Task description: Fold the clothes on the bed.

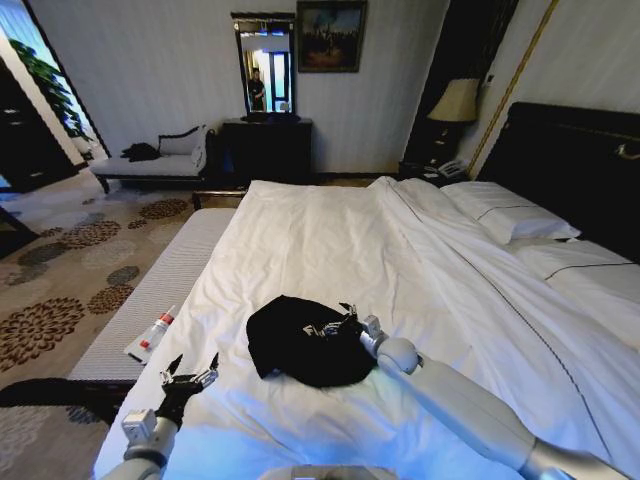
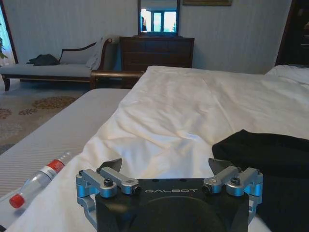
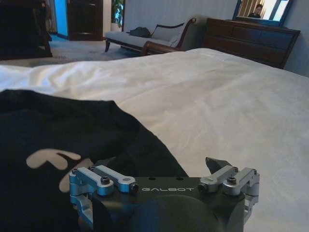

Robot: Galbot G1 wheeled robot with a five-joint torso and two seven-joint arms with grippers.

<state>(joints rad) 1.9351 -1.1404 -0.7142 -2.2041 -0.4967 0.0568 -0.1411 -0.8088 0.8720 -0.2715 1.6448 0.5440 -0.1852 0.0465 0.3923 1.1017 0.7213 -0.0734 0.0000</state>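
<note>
The clothes (image 1: pixel 295 340) are one black T-shirt, bunched in a heap on the white duvet of the bed (image 1: pixel 400 250) near its front edge. My right gripper (image 1: pixel 340 322) rests at the heap's right edge, open. In the right wrist view one fingertip (image 3: pixel 104 164) is over the black T-shirt (image 3: pixel 72 130) near white lettering and the other is over white sheet. My left gripper (image 1: pixel 190 378) hovers open over the duvet, left of the heap and apart from it. The left wrist view shows the left gripper (image 2: pixel 165 166) open, with the black T-shirt (image 2: pixel 270 154) off to one side.
A pale padded bench (image 1: pixel 170 280) runs along the bed's left side, with a plastic bottle (image 1: pixel 155 333) lying on it. Pillows (image 1: pixel 510 215) and a dark headboard (image 1: pixel 570 150) are at the right. A chaise (image 1: pixel 150 160) and a dark dresser (image 1: pixel 265 150) stand by the far wall.
</note>
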